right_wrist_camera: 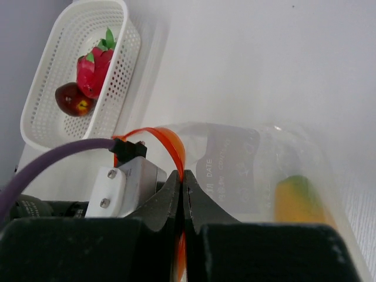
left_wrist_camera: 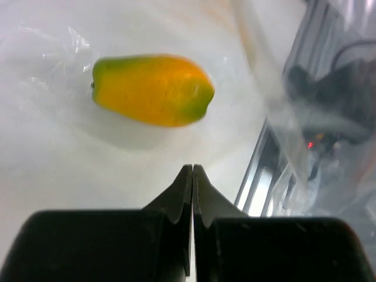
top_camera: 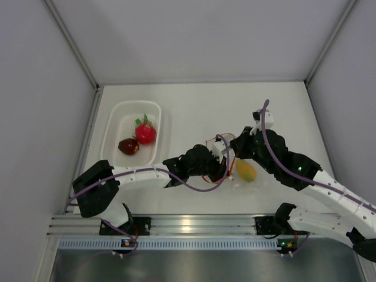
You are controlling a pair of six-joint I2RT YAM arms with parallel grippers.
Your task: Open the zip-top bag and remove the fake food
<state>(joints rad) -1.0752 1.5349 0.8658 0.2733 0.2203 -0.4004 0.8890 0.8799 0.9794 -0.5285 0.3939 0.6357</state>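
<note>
To hold the zip-top bag (right_wrist_camera: 258, 158) open, pinched at its orange strip (right_wrist_camera: 170, 141) by fully closed right gripper (right_wrist_camera: 182, 176); left gripper (left_wrist_camera: 192, 170) closed, seemingly empty, beside yellow-orange fruit (left_wrist_camera: 153, 89) inside.

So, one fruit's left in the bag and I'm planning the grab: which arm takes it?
Left, likely: the left gripper, shut, faces the yellow fruit; the right gripper is busy pinching the zip strip.
</note>
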